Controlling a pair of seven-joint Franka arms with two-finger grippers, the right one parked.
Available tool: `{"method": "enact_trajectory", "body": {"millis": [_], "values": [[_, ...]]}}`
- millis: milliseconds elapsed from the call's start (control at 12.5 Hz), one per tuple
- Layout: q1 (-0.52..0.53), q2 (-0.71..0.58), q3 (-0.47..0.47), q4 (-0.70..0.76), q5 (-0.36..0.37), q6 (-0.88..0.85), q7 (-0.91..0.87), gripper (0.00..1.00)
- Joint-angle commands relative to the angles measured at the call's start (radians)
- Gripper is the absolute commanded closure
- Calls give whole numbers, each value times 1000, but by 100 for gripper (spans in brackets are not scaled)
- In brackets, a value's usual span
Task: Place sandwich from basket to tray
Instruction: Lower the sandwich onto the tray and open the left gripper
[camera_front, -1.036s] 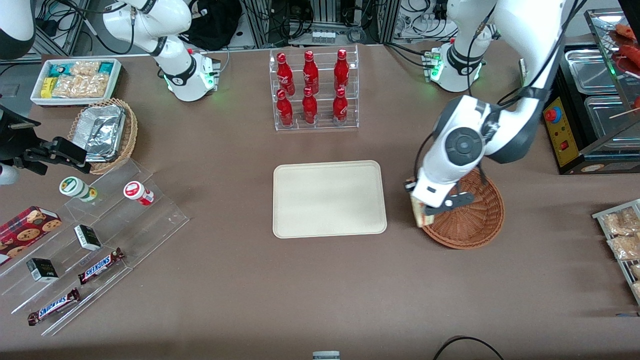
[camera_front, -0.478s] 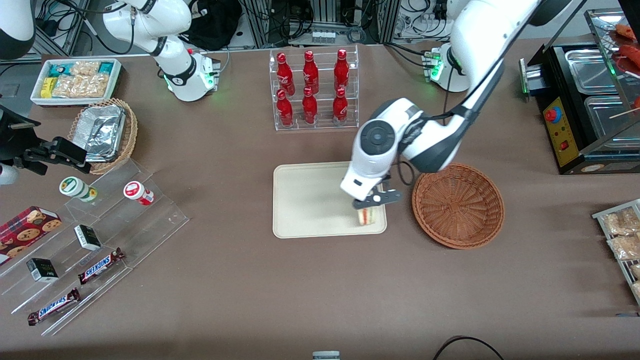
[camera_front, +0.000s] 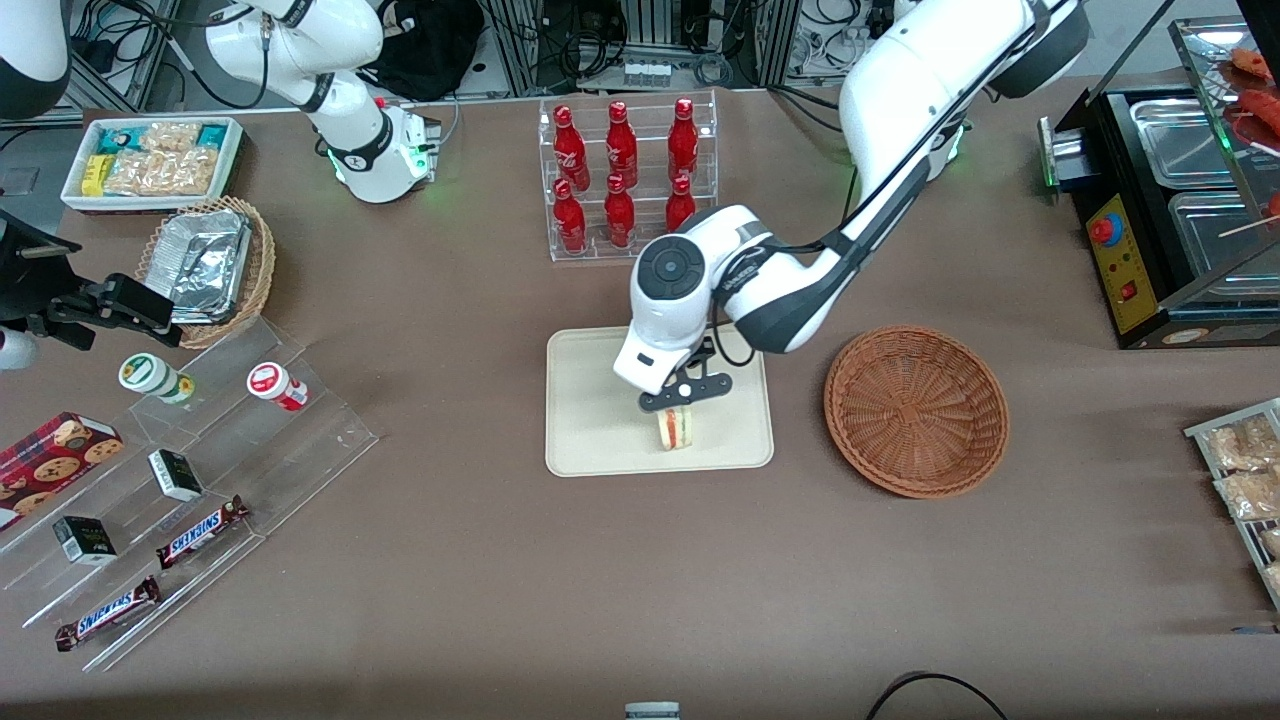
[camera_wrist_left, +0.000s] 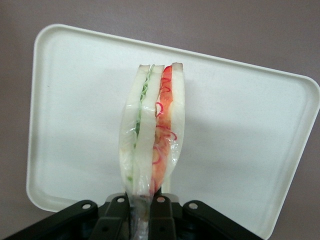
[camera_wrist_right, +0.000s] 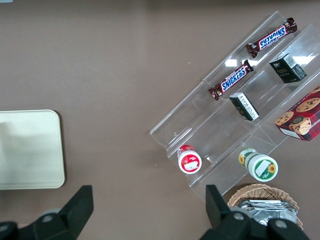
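The cream tray (camera_front: 600, 400) lies flat at the middle of the brown surface (camera_front: 500, 580), and the only thing over it is the sandwich (camera_front: 676, 429), which hangs above the part of the tray nearest the front camera; whether its lower edge touches the tray cannot be told. The reddish-brown wicker basket (camera_front: 916, 410) sits just beside the tray, toward the working arm's end of the surface, and holds nothing. Farther from the front camera than the tray, a clear acrylic rack (camera_front: 630, 180) carries six red bottles in two rows. Toward the parked arm's end, a white bin (camera_front: 152, 160) holds snack packets, a tan wicker basket (camera_front: 255, 275) beside it holds crinkled foil trays, and a clear stepped display (camera_front: 200, 480) carries two Snickers bars, small dark boxes, two round-lidded cups and a cookie box. The end effector (camera_front: 684, 397) is above the tray, its two black fingers (camera_wrist_left: 116, 210) drawn close and clamped on one end of the sandwich (camera_wrist_left: 152, 130), which stands on edge with its white bread slices, green filling and red filling showing as stripes against the tray (camera_wrist_left: 250, 125).
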Motion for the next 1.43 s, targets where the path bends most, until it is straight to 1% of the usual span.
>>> {"method": "enact_trajectory", "body": {"millis": [0, 399, 478, 558, 638, 717, 797, 877, 1036, 1196, 1355], "values": [[-30, 51, 2, 58, 28, -1, -42, 100], [-33, 81, 1, 55, 25, 31, -58, 99], [-33, 87, 1, 57, 26, 36, -56, 98], [-34, 91, 1, 55, 29, 50, -56, 93], [-34, 98, 1, 55, 29, 56, -56, 79], [-43, 103, 1, 55, 29, 58, -58, 53], [-56, 104, 4, 57, 31, 58, -56, 8], [-56, 101, 2, 57, 28, 58, -58, 0], [-48, 83, 2, 60, 28, 53, -81, 0], [-48, 1, 2, 60, 31, 39, -75, 0], [-36, -72, 2, 64, 28, -65, -70, 0]]}}
